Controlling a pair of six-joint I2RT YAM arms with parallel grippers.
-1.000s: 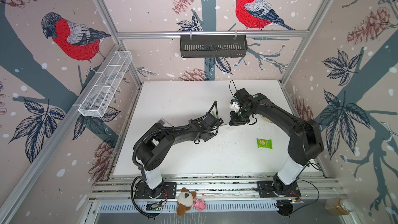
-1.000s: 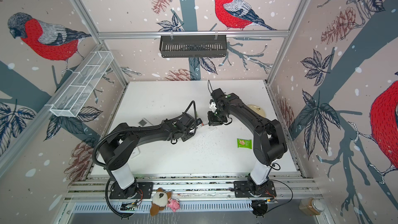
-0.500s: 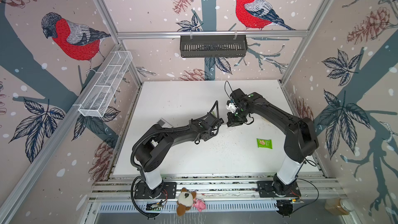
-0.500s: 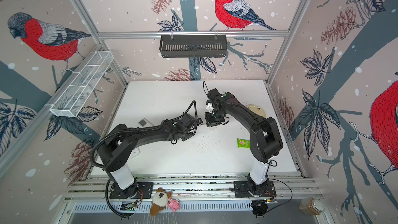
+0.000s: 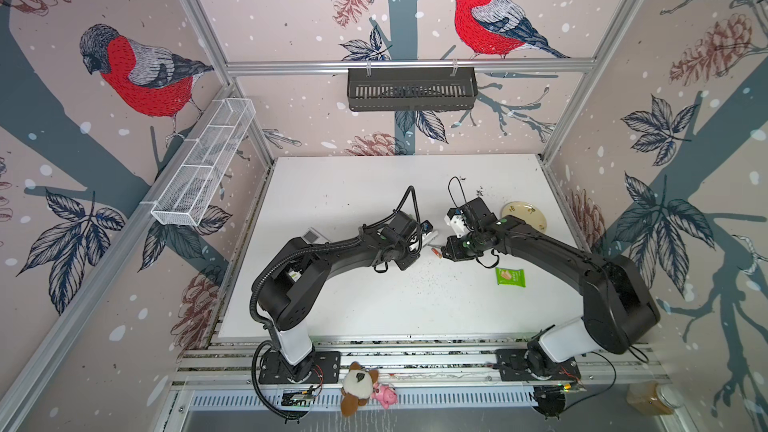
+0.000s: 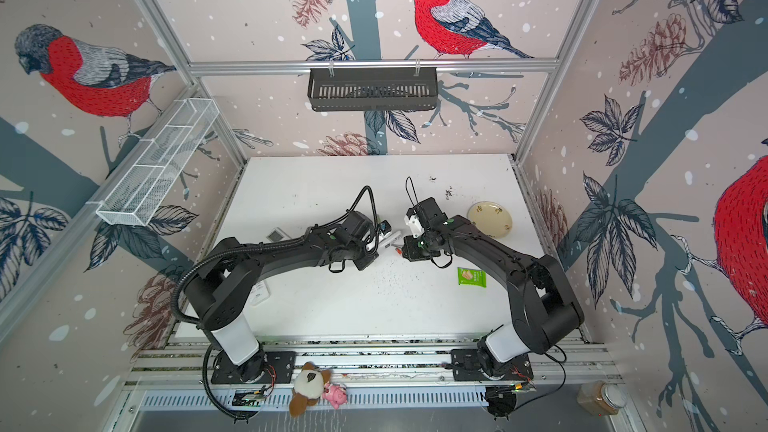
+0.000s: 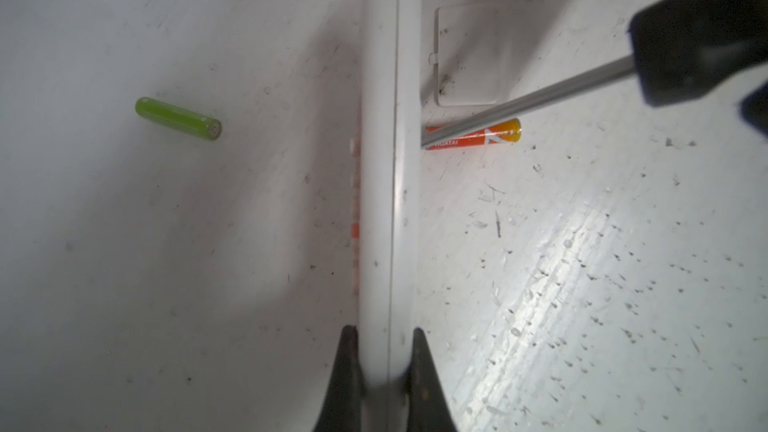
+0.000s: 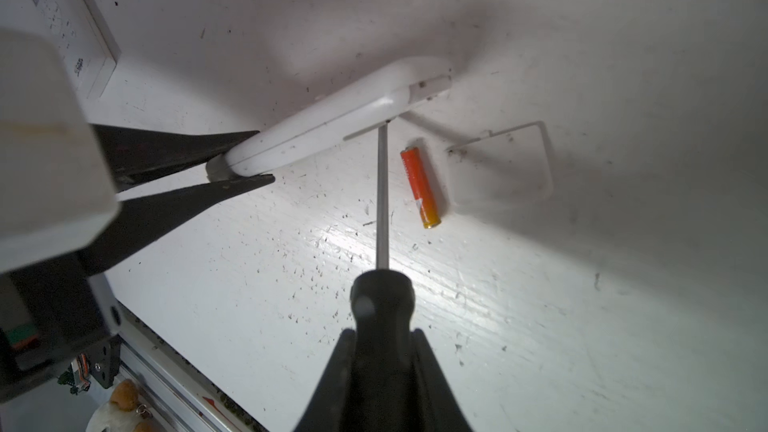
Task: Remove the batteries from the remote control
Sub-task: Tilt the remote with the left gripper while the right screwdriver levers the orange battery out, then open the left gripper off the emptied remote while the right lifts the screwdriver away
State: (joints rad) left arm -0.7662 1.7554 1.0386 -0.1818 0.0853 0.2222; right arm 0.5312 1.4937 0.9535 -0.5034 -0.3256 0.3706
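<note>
- The remote control (image 7: 388, 160) is on edge over the middle of the tabletop (image 7: 582, 284), with one end between the jaws of the left tool (image 7: 383, 332).
- The screwdriver (image 7: 528, 99), in the right tool (image 8: 382, 332), touches it with the tip.
- The first battery (image 7: 478, 139) lies under the shaft, just beside the loose cover (image 7: 469, 56).
- The second battery (image 7: 178, 118) lies on the remote control's opposite side, apart.

Orange batt. (image 7: 473, 137), green batt. (image 7: 178, 118), wht remote (image 7: 388, 160)

On my counter (image 5: 374, 305) lie an orange battery (image 7: 478, 140), a green battery (image 7: 178, 118), a white cover (image 7: 469, 56), a plate (image 5: 521, 211) and a green packet (image 5: 510, 277).
</note>
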